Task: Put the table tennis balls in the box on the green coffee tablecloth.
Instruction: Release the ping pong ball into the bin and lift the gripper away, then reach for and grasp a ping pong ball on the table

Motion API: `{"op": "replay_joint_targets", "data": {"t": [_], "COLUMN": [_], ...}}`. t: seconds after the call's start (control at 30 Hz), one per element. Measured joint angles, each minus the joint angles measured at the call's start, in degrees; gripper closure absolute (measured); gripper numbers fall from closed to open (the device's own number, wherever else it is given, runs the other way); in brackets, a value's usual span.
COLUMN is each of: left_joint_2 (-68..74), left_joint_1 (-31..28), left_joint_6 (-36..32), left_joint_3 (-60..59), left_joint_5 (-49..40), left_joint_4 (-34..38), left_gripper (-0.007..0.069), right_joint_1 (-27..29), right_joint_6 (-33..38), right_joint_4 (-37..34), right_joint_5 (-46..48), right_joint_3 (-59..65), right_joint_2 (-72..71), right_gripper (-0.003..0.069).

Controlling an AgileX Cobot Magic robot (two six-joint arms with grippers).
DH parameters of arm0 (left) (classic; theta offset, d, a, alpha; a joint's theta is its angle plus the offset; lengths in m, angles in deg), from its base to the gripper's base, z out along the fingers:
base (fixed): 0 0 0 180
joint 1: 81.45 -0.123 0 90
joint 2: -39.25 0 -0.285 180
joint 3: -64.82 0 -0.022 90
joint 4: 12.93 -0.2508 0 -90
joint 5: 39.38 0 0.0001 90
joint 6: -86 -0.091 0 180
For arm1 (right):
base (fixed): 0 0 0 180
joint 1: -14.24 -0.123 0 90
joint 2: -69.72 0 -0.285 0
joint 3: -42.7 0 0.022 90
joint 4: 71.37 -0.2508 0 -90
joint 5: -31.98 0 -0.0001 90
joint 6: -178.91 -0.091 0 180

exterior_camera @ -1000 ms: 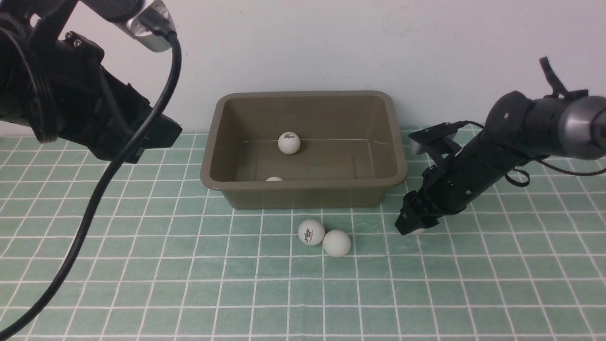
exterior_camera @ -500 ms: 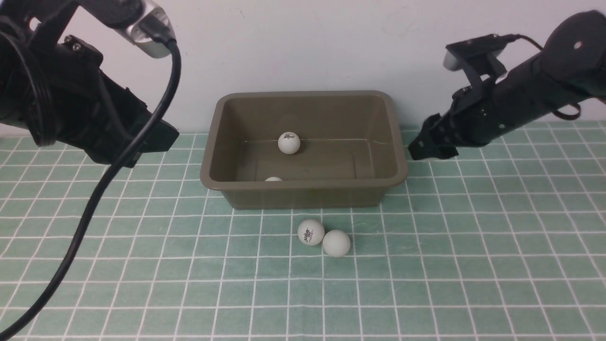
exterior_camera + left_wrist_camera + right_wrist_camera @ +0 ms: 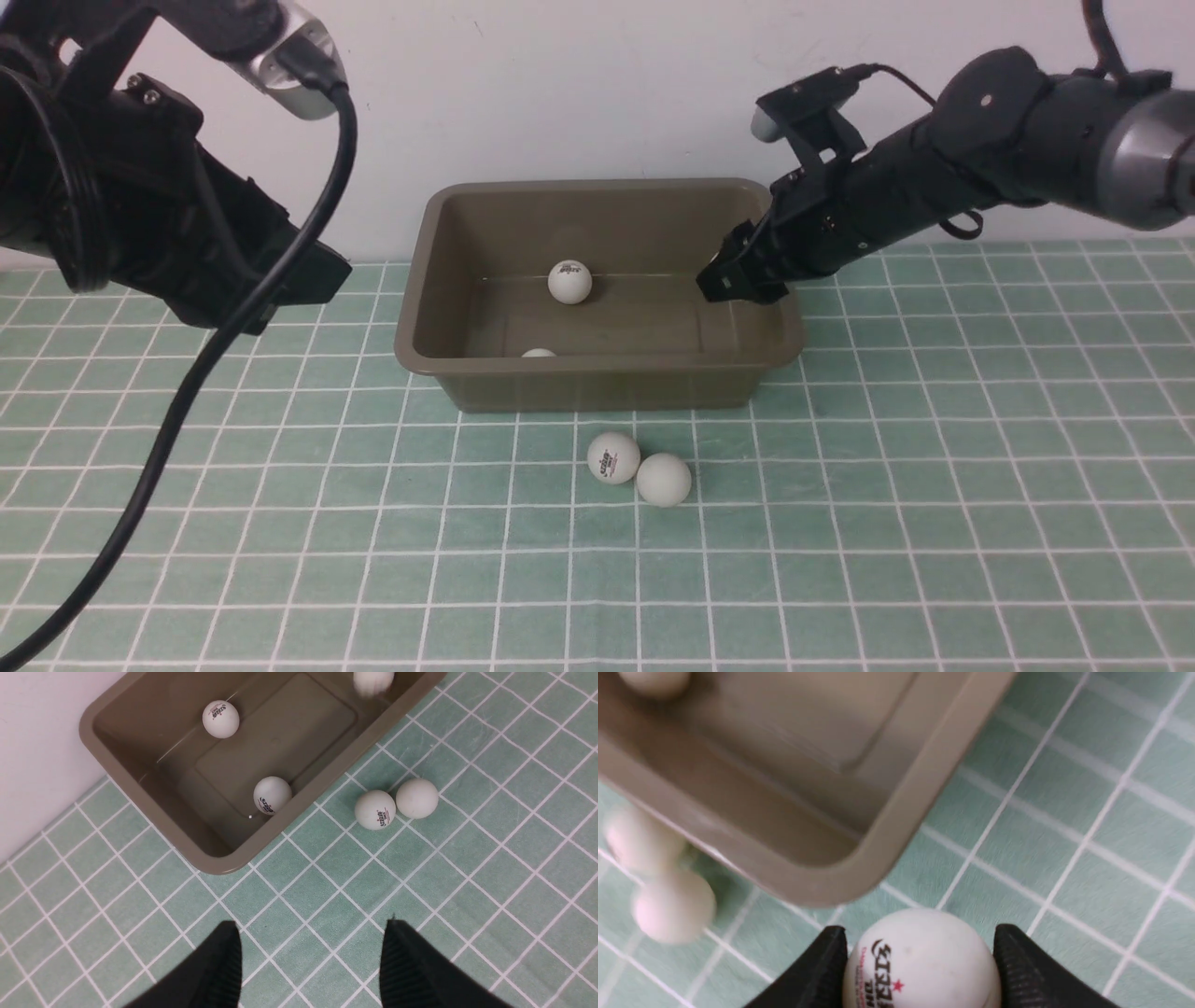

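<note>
Now my right gripper (image 3: 920, 975) has its fingers (image 3: 817, 975) opening on both sides of the ball (image 3: 924, 956), logo toward the camera, so that one is being let go. A second ago this gripper was down on the green coffee tablecloth (image 3: 934, 523) at the box's 4 o'clock. Half a second ago it was lifted clear near 2 o'clock. In the front view its tip now sits at the 3 o'clock end of the box (image 3: 597, 383), about level with the rim. The wrist view shows the box corner ahead of the ball rather than under it. I judge I'm at the edge and am already letting go. Inside already lie a far ball (image 3: 569, 281) toward 12 o'clock and a near ball (image 3: 540, 353) against the 6 o'clock wall. A printed ball (image 3: 613, 456) and a plain ball (image 3: 664, 479) touch each other on the cloth just off the box's 6 o'clock side. My left gripper (image 3: 310, 952) hangs above the cloth, fingers apart, empty.
</note>
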Motion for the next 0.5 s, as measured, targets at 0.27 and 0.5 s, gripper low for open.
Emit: {"op": "replay_joint_targets", "data": {"t": [0.27, 0.5], "left_joint_2": [0.0, 0.0], "left_joint_1": [0.0, 0.0], "left_joint_6": [0.0, 0.0], "left_joint_3": [0.0, 0.0], "left_joint_5": [0.0, 0.0], "left_joint_4": [0.0, 0.0], "left_gripper": [0.0262, 0.0262], "right_joint_1": [2.02, 4.84], "right_joint_6": [-1.6, -4.94], "right_joint_4": [4.59, 9.89], "right_joint_5": [0.91, 8.15], "right_joint_3": [0.0, 0.0], "right_joint_2": [-10.99, -24.87], "right_gripper": [0.0193, 0.0193]}}
